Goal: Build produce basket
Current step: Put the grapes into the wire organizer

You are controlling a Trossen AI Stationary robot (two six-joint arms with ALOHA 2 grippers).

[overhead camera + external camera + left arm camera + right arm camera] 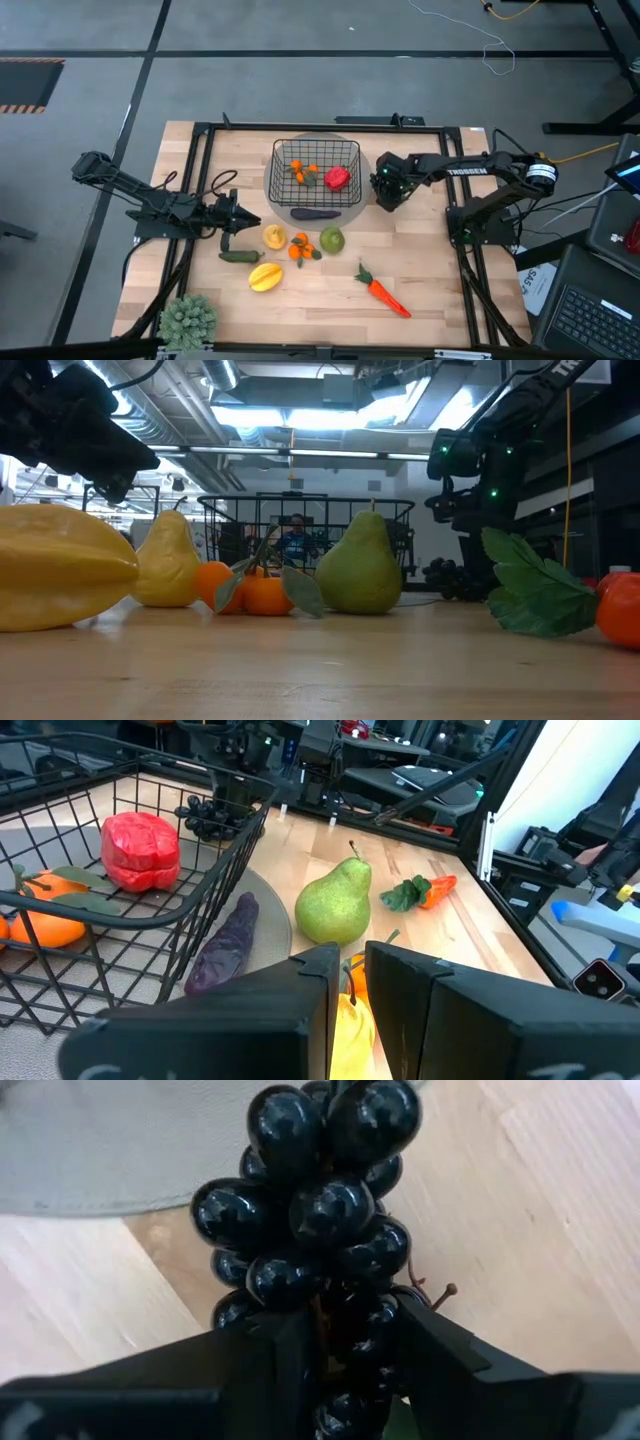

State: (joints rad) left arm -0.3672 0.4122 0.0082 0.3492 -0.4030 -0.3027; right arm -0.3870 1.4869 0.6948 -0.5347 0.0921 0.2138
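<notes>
A robotics lab with an industrial ceiling.

You are looking at a wooden table (430, 275) framed by black rails, on a grey concrete floor (250, 85). Exposed ducts (190, 420) and strip lights (310, 417) run overhead; at 4 o'clock sits a laptop (595, 318), at 1 o'clock loose cables (495, 45).

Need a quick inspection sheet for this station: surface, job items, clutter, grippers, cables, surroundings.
Surface: wooden table, grey mat under the basket.
Job's things: basket holds red pepper and tangerines; eggplant outside its wall; green pear, yellow pear, starfruit, cucumber, carrot on the table.
Clutter: potted plant.
Grippers: right gripper closing on grapes, beside the basket; left gripper shut, empty, near the yellow pear.
Cables: white and yellow on the floor.
Surroundings: person behind.
</notes>
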